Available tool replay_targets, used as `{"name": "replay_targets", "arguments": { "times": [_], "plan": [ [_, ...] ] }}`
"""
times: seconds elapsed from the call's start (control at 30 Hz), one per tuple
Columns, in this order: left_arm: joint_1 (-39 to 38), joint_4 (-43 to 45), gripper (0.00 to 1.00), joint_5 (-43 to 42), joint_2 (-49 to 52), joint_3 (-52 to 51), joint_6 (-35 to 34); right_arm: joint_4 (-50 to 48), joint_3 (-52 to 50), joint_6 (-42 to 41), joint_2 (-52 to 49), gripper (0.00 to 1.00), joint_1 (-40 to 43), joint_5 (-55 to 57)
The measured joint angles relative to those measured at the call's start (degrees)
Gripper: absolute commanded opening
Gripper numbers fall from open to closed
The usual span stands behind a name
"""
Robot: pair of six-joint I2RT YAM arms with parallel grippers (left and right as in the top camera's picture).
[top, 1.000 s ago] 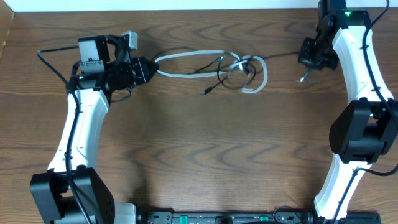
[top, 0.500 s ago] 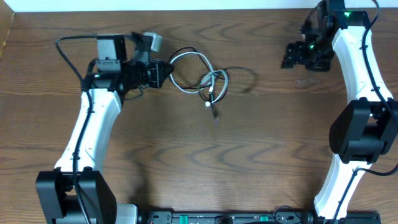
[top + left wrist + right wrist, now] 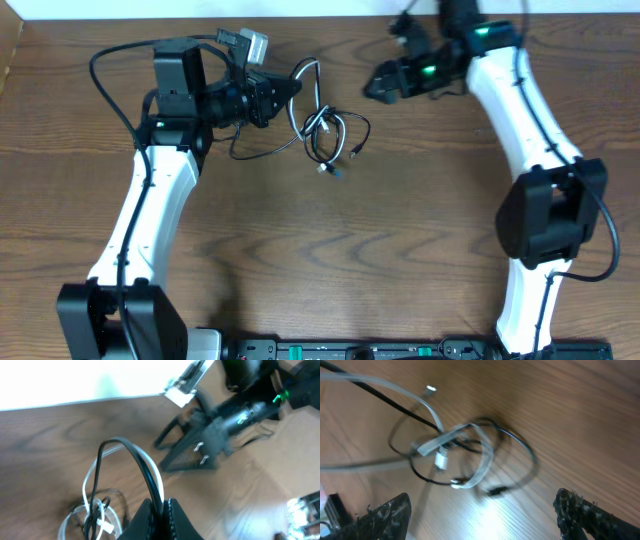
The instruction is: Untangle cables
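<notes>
The cables, one black and one white, hang twisted together in a small tangle (image 3: 330, 135) above the table near its far edge. My left gripper (image 3: 292, 90) is shut on both cords just left of the tangle. From the closed jaws (image 3: 162, 512) the black cable (image 3: 142, 462) and the white cable (image 3: 92, 475) arc up and fall into the knot (image 3: 95, 517). My right gripper (image 3: 374, 86) hovers open right of the tangle. Its wrist view looks down on the loops (image 3: 462, 457) between wide-apart fingers (image 3: 385, 515), with nothing in the gripper (image 3: 481, 499).
The table's far edge and a white wall (image 3: 300, 8) run close behind both grippers. The right arm (image 3: 520, 110) reaches in from the right side, and the left arm (image 3: 150, 200) rises from the front left. Bare wood (image 3: 340, 250) fills the middle and front.
My right gripper let go of the black cable, opened and swung left toward the tangle. My left gripper carried the cables right and toward the far edge, and the stretched cords bunched into a small knot.
</notes>
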State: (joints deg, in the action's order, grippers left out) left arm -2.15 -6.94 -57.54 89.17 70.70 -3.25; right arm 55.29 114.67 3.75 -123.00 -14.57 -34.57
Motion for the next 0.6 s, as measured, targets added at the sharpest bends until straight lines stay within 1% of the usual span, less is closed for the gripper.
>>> {"name": "replay_targets", "arguments": {
  "times": [0.07,0.13,0.23,0.3,0.37,0.47,0.6],
  "plan": [
    [0.0,2.1,0.07,-1.6,-1.0,0.0,-2.7,-2.1,0.0,-1.1,0.0,0.88,-2.6,0.7],
    [0.0,3.4,0.08,-3.5,-2.3,0.0,-5.1,-3.0,0.0,-0.7,-0.1,0.86,-5.0,2.0],
    [0.0,4.1,0.07,-5.4,-3.9,0.0,-7.9,-2.9,0.0,2.6,-0.1,0.84,-6.5,2.9],
    [0.0,4.2,0.07,-5.8,-4.7,0.0,-9.2,-2.3,0.0,6.6,-0.1,0.81,-6.6,3.1],
    [0.0,4.2,0.07,-6.2,-5.2,0.0,-10.1,-2.1,0.0,9.3,-0.2,0.76,-6.5,2.9],
    [0.0,4.3,0.07,-6.8,-5.6,0.0,-11.0,-2.1,0.0,11.1,-0.4,0.72,-6.6,2.5],
    [0.0,4.4,0.08,-8.2,-5.7,0.0,-11.8,-1.1,0.0,17.5,-1.9,0.74,-6.9,0.2]
  ]
}}
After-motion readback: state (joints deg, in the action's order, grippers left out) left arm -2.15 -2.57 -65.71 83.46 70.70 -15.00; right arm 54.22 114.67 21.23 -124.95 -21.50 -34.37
